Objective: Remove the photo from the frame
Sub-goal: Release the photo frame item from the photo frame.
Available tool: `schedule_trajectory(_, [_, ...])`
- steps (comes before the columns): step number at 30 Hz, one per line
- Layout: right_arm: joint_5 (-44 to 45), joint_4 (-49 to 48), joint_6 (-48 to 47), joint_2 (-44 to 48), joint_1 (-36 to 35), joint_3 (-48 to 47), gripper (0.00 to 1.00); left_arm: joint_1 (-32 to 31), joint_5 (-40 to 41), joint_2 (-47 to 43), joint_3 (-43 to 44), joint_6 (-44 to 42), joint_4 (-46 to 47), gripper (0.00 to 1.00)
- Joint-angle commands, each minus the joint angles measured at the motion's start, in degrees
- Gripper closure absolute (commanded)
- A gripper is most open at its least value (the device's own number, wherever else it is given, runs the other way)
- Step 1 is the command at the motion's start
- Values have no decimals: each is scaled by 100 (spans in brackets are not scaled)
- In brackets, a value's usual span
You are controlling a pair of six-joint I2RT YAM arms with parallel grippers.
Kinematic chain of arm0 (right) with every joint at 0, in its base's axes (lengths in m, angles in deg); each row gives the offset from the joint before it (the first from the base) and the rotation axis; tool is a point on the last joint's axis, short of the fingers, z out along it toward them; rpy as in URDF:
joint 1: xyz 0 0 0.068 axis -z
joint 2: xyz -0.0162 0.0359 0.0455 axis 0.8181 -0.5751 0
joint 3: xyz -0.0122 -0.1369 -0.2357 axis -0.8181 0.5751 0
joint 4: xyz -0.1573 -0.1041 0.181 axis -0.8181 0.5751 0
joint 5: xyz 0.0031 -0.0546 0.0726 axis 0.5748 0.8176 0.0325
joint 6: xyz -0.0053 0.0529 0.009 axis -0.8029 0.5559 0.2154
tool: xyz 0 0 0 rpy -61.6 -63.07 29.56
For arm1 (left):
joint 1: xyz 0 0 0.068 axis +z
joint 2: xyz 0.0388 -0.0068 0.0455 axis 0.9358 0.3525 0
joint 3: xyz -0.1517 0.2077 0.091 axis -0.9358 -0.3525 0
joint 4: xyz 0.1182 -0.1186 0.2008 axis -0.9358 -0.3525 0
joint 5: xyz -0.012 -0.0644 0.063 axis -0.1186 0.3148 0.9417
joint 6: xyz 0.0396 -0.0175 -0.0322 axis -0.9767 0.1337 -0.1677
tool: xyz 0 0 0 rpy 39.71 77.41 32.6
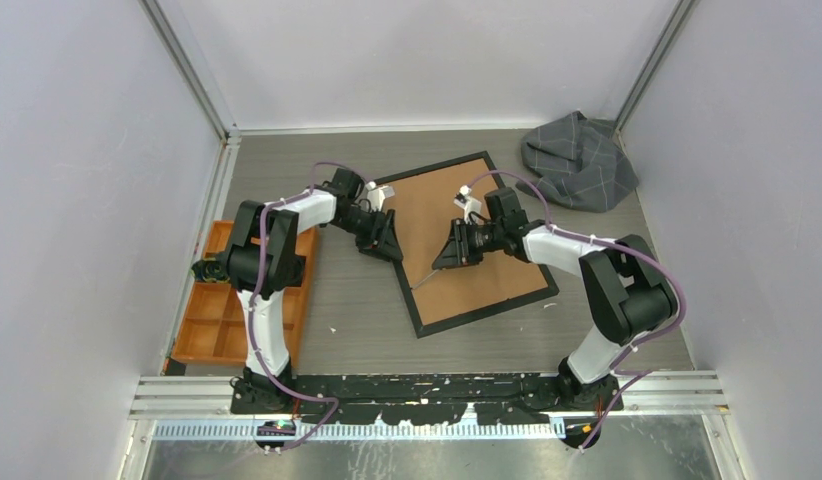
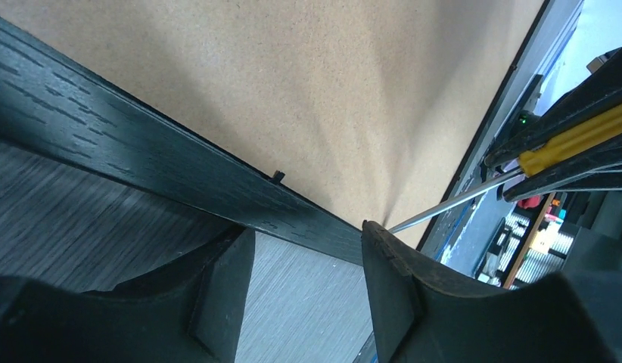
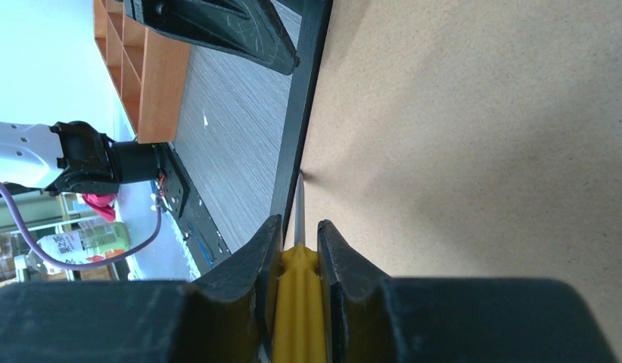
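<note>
Orange wooden compartment tray [image 1: 212, 330]: near left, well apart from the large black-bordered rectangular frame [image 1: 427, 205].
Right gripper [image 3: 299, 227]: clamped on a yellow-handled screwdriver [image 3: 297, 302], whose tip is at the frame's left inner edge.
Left gripper [image 2: 308, 234]: jaws apart at the frame's left border.
Photo: hidden; the frame lies brown board up.
Crumpled grey cloth [image 1: 577, 160]: far right.

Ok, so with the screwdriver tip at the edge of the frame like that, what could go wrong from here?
The screwdriver tip sits at the seam between the backing board and the black border of the frame. Levering there could slip and gouge the board. The left gripper stands open at that border, not clamping it, so the frame might slide when pushed.
</note>
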Motion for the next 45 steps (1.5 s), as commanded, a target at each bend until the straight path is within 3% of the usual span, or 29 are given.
schedule_trajectory(1, [-28, -132, 76, -166, -75, -131, 99, -96, 558, 381, -239, -180, 229, 44])
schedule_trajectory(7, [-208, -1202, 552, -339, -12, 179, 99, -204, 647, 371, -273, -180, 199, 49])
schedule_trajectory(11, [-266, -1784, 591, -353, -6, 489, 99, -239, 552, 460, -310, -114, 203, 64])
schedule_trajectory(14, [-263, -2087, 505, -185, -8, 773, 99, -239, 488, 545, -334, -75, 222, 67])
schedule_trajectory(19, [-220, -1545, -78, 229, -9, 868, 99, -197, 360, 580, -355, -29, 244, 67])
schedule_trajectory(27, [-100, -1628, -227, 424, -238, 1124, 99, -187, 427, 546, -426, 80, 313, 80])
schedule_trajectory(31, [-36, -1673, -211, 590, -346, 1098, 99, -187, 453, 575, -454, 134, 361, 80])
schedule_trajectory(36, [855, -811, -448, 861, -652, 580, 99, -187, 575, 562, -481, 178, 370, 80])
schedule_trajectory(45, [867, -198, -537, 692, -1638, -53, 99, -187, 673, 570, -480, 181, 375, 80])
